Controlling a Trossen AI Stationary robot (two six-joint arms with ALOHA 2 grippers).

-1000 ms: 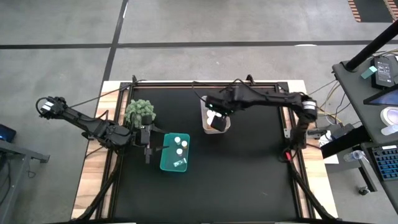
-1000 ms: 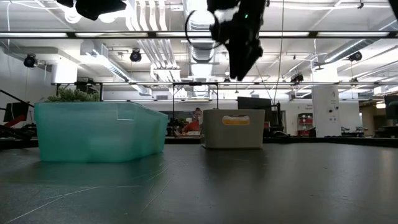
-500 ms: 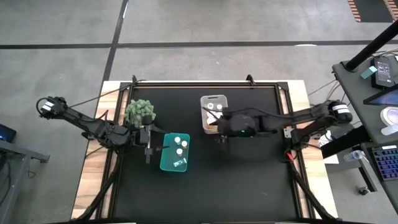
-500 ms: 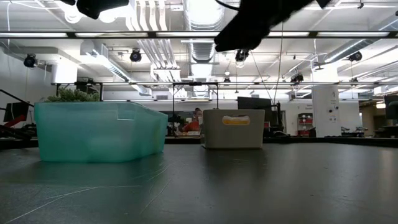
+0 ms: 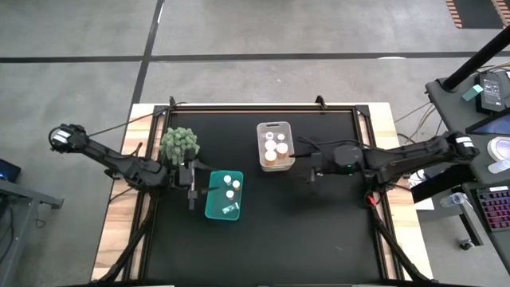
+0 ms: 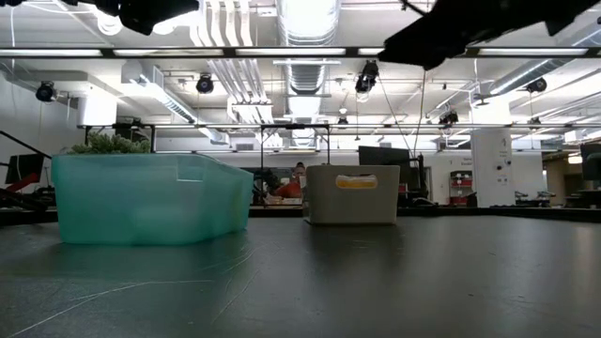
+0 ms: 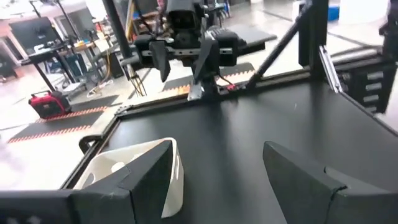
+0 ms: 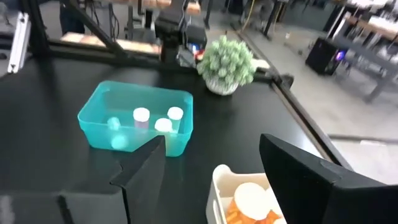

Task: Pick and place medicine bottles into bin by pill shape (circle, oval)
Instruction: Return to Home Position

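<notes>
A teal bin (image 5: 224,194) at the table's left holds three upright white-capped medicine bottles (image 5: 230,194) and one lying down, which also show in the right wrist view (image 8: 142,115). A white bin (image 5: 275,146) at the table's middle far side holds several bottles (image 5: 272,157), some of them amber (image 8: 249,202). My left gripper (image 5: 191,191) hangs open and empty just left of the teal bin. My right gripper (image 5: 305,167) is open and empty, above the table just right of the white bin. No bottle lies on the bare tabletop.
A green bushy plant (image 5: 178,143) stands at the far left, behind the teal bin. The black tabletop (image 5: 303,231) has free room at its near and right parts. Both bins show in the low view: teal (image 6: 150,197) and white (image 6: 352,194).
My right gripper has drawn back from over the white bin toward the table's right edge and a little toward the near edge. The bottles in the white bin, covered by the gripper before, now show from above. My left arm has kept still.
</notes>
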